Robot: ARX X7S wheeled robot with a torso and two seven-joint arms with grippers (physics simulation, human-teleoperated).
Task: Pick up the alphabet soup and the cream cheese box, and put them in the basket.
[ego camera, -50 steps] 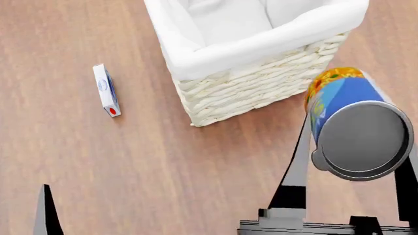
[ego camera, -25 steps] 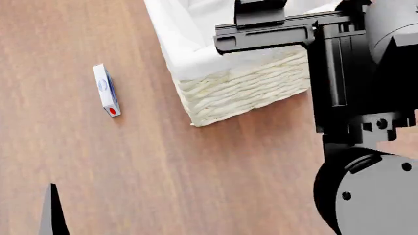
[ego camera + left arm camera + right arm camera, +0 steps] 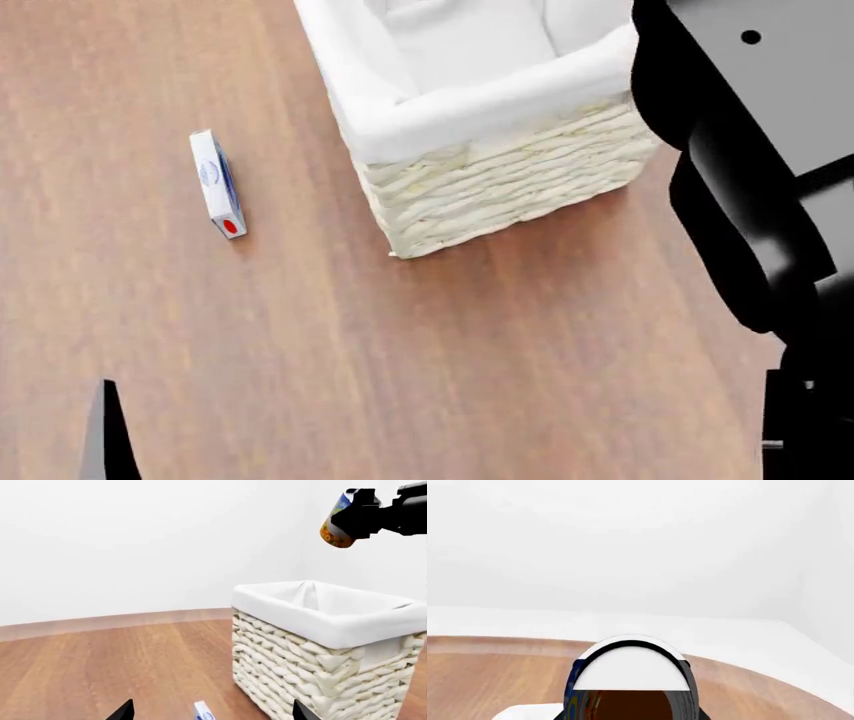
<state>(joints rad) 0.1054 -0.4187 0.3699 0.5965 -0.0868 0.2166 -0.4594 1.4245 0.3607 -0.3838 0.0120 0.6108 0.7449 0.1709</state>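
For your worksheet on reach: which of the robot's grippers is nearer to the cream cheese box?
Left. The left gripper hangs low just short of the cream cheese box on the floor; the right gripper holds the alphabet soup high above the basket.

Even, diffuse light is filling all three views; no single lamp direction is showing. The reddish-brown wood-plank floor [image 3: 334, 350] is rendering matte, with no glare. The cream woven wicker basket with white cloth liner [image 3: 494, 180] is casting only a thin soft contact shadow at its base; the small flat white carton with blue side and red dot [image 3: 216, 184] likewise. The liner and the white wall are running near overexposure. The dark robot arm [image 3: 747, 180] is showing as an almost featureless silhouette. Edges are rendering sharp, without blur or edge distortion.
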